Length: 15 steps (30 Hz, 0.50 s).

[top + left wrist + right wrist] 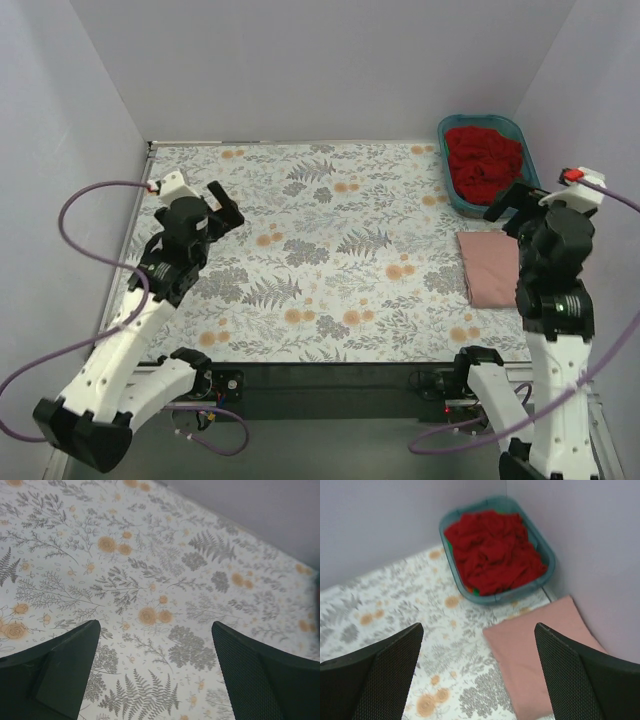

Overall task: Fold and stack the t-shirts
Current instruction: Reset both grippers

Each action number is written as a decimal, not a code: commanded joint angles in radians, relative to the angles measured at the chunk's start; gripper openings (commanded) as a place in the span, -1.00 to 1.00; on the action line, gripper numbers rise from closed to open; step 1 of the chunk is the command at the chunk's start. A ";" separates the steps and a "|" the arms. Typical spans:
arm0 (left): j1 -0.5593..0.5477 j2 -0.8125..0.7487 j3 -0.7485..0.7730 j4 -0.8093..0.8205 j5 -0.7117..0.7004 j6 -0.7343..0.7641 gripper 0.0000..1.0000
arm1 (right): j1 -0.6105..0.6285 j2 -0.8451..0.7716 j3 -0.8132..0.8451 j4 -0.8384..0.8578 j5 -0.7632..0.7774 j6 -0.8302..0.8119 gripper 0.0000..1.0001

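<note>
Pink t-shirt (488,268): folded into a flat, neat rectangle at the right edge of the floral cloth (330,250), just in front of the teal tub (446,190). Judged from its tidy edges, this spot is the base of the stack, kept to the side so the middle of the cloth is free for folding.
Red t-shirt (484,163): bunched and crumpled inside the tub at the far right corner of the cloth, filling it to the rim. It is not yet folded, so it looks like the next piece to fetch.
Right gripper (508,205): fingers spread wide with nothing between them, raised above the pink t-shirt and apart from it. Its wrist view looks over both the folded shirt and the tub, so it is well placed to reach into the tub.
Left gripper (225,203): fingers also spread wide and empty, passing over bare cloth near the left edge, well apart from the shirts. It seems to be moving where it will not get in the way.
Progress: one shirt folded and set down, more than one to go, as far as the views show.
Next move, as a guess: pull the red shirt out and spread it flat on the open middle of the cloth. Loose cloth may snag on the tub rim.
</note>
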 commanded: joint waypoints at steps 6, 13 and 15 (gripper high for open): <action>0.002 -0.442 0.094 -0.270 -0.020 -0.175 0.91 | 0.133 -0.384 0.017 -0.061 0.150 -0.012 0.97; 0.005 -0.766 -0.037 -0.145 -0.086 -0.100 0.93 | 0.183 -0.602 -0.094 -0.054 0.172 -0.115 0.97; 0.003 -0.834 -0.084 -0.117 -0.109 -0.077 0.93 | 0.190 -0.628 -0.118 -0.053 0.157 -0.115 0.97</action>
